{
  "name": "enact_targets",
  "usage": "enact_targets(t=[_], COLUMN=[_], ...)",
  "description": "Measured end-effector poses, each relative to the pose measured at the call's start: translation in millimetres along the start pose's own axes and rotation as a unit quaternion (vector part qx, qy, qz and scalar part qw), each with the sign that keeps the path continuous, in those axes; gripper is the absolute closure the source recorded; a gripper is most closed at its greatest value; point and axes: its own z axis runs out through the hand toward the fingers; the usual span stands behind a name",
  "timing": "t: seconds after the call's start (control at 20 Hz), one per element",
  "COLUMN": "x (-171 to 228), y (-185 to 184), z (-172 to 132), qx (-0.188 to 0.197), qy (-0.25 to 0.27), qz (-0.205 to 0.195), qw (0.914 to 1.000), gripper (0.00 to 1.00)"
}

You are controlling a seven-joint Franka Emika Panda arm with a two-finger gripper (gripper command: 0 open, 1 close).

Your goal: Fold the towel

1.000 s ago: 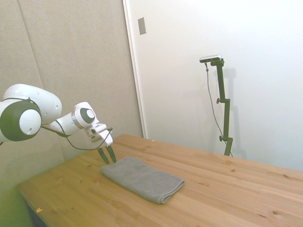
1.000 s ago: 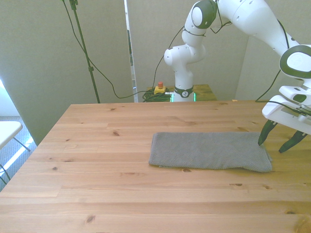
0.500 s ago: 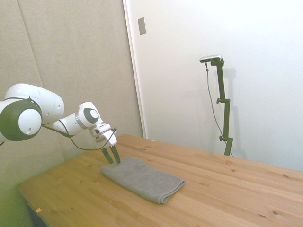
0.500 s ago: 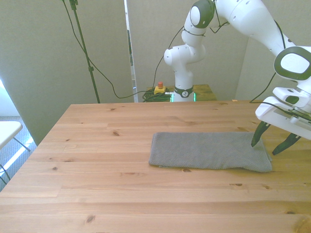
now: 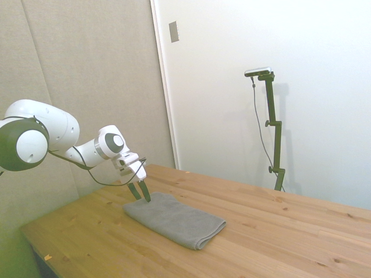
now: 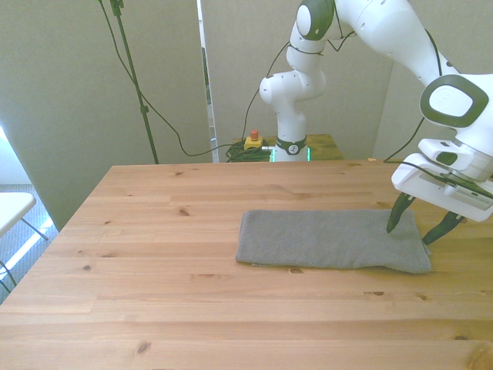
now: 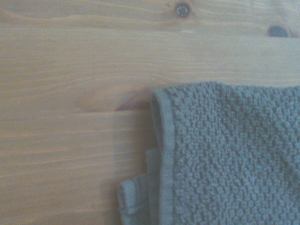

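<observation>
Lying beneath pincer [image 6: 414,227]: towel's [image 6: 331,240] end.

wooden table [image 6: 154,231], yellow box w/ red button [image 6: 252,141], white chair [image 6: 11,208]

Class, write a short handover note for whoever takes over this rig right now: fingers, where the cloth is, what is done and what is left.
Gripper: fingers open, tilted over the towel's end at the front view's right, holding nothing.
Plain grey rectangular cloth towel: lies flat on the wooden table as a long strip; the wrist view shows layered hems at its corner, so it looks already doubled.
Left: grasp that end and fold it across towards the other end.
</observation>
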Motion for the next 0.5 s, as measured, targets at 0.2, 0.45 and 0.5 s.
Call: enact_targets(t=[0.2, 0.45, 0.5], x=[0.8, 1.6, 1.3], y=[3.2, 7.9, 8.2], z=[0.7, 1.8, 2.2], qx=[0.008, 0.016, 0.017], qy=[-0.001, -0.002, -0.002], qz=[0.0, -0.001, -0.001], qw=[1.0, 0.9999, 0.9999], gripper=[1.0, 1.0, 1.0])
